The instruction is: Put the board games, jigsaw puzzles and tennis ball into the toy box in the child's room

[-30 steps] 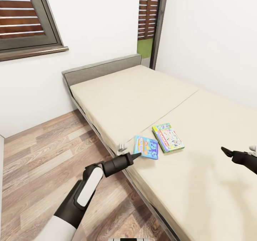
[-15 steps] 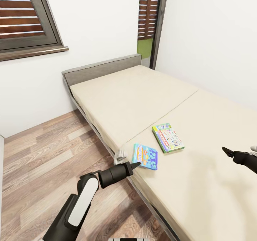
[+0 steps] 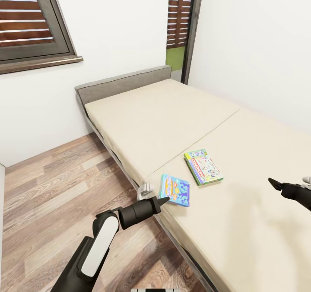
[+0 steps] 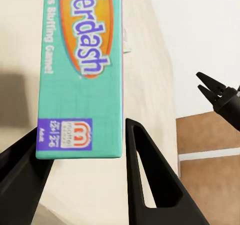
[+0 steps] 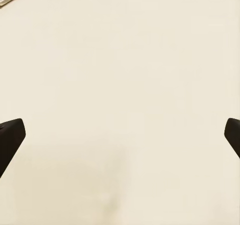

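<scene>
White walls and a plank floor [image 3: 52,188] frame the room, with a shuttered window [image 3: 30,20] high on one wall and a dark-framed doorway [image 3: 183,28] past the bed's head. Filling most of the head view is the bed [image 3: 172,115], a beige mattress on a grey frame with a low grey headboard [image 3: 123,84]. 1 board game is on it. The green-edged game box [image 3: 203,166] lies flat on the mattress. The blue game box [image 3: 175,189] is held up over the mattress edge, tilted, with its near corner between the left gripper's [image 3: 152,195] fingers; the left wrist view shows those fingers [image 4: 150,180] spread on either side of the box end [image 4: 80,70]. The right gripper [image 3: 276,185] hovers over bare mattress, well apart from both boxes, its fingers [image 5: 10,135] spread wide.
</scene>
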Tool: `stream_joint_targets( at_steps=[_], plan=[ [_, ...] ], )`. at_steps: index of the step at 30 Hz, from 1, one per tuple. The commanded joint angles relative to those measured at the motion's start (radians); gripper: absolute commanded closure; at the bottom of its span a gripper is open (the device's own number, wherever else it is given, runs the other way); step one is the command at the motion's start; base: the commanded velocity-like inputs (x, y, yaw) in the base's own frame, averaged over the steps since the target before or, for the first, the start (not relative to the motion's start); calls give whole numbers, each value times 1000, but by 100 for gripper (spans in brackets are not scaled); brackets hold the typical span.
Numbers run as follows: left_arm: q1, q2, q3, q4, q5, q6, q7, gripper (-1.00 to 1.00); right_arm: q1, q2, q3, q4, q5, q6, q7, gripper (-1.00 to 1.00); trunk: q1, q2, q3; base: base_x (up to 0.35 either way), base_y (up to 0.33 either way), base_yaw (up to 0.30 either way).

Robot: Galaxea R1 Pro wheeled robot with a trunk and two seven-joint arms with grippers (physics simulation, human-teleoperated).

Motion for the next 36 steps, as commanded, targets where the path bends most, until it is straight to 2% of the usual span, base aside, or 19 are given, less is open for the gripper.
stream_joint_targets(
  at_steps=[1,26,29,30,32,33,34,36],
  plan=[
    [0,0,1,0,1,5,-2,100,-1,0,-1,-1,-6,7,1,-100,0,0,-1,0,0,0],
    [10,26,6,11,-6,-15,3,100,-2,11,20,-1,-6,12,0,-100,-92,168,75,0,0,-1],
    [10,32,6,12,-6,-16,4,100,-2,11,43,-1,-4,13,0,-100,-104,189,85,0,0,-18],
    [11,44,6,13,-5,-31,5,100,-4,7,73,-1,-7,47,0,-100,-107,196,88,0,0,-3],
    [11,45,5,13,-5,-35,2,100,-9,6,76,-1,-7,97,0,-100,-115,210,94,0,0,-2],
    [11,45,5,13,-5,-35,2,100,-9,6,76,-1,-7,97,0,-100,-119,217,97,0,0,-2],
    [11,46,4,12,-4,-39,-2,100,-14,9,77,-1,-8,150,-5,-100,-123,224,101,0,0,-1],
    [11,46,4,10,-4,-41,-2,100,-15,10,79,-1,-8,151,-9,-100,-130,238,107,0,0,0]
  ],
)
